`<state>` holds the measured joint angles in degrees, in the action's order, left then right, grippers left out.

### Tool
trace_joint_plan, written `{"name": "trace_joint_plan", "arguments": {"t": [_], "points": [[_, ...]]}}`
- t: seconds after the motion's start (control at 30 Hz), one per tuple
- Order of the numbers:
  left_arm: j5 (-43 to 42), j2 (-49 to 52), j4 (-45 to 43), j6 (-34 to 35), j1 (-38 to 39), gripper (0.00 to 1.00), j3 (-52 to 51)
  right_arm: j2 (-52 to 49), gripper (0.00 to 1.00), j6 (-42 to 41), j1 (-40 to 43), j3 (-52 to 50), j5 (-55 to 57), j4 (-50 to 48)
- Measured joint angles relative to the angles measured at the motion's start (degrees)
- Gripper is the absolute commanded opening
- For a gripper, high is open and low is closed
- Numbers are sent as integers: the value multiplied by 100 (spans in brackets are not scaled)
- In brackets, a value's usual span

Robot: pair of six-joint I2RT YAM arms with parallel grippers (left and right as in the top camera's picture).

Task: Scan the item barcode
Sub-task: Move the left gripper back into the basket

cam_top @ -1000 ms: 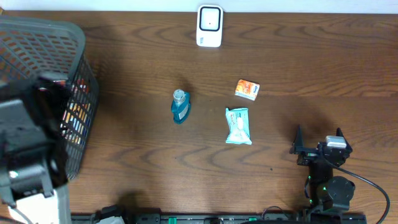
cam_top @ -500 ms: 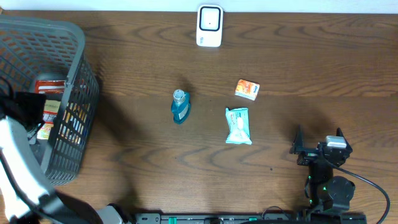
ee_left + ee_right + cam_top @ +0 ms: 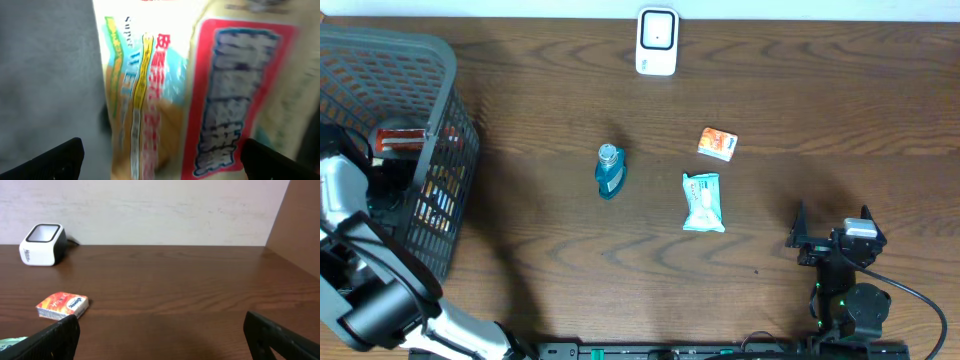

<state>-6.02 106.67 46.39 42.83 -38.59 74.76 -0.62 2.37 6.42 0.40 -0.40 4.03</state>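
The left tool (image 3: pixel 165 161) is spread wide and empty. It hangs right over a glossy yellow, red and white plastic snack packet (image 3: pixel 200 85) inside the grey wire-mesh basket (image 3: pixel 442 70), at the left end of the brown wooden counter (image 3: pixel 820 100). The wrist view is pretty blurry, so it's hard to tell if anything is touching yet, and no barcode shows on the face that's up.

That packet looks like the item to scan, so this is the pick. To do it well, the left tool should come down straddling the packet's narrow side and close gently, because that film probably slips and crumples. Pinching near an edge should keep the printed faces uncovered. Then it should lift straight up past the basket wall before swinging toward the white boxy scanner (image 3: pixel 657 42) at the far edge, and turn the packet until the code faces it.

The right tool (image 3: pixel 832 222) sits parked near the front right, also spread and empty.
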Motion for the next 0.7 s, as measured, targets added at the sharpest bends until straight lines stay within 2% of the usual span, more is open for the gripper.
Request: {"name": "trace_joint_plan", "arguments": {"t": [0.1, 0.17, 0.2, 0.53, 0.7], "points": [[-50, 90, -164, -175, 0, 32, -7, 0, 99, 0, 0, 0, 0, 2], [-66, 92, -278, -260, 4, 11, -28, 0, 99, 0, 0, 0, 0, 2], [-76, 90, -326, -302, 7, 8, -37, 0, 99, 0, 0, 0, 0, 0], [-61, 0, -341, -411, 4, 7, -94, 0, 99, 0, 0, 0, 0, 0], [24, -518, -258, -411, 0, 7, -229, 0, 99, 0, 0, 0, 0, 0]]}}
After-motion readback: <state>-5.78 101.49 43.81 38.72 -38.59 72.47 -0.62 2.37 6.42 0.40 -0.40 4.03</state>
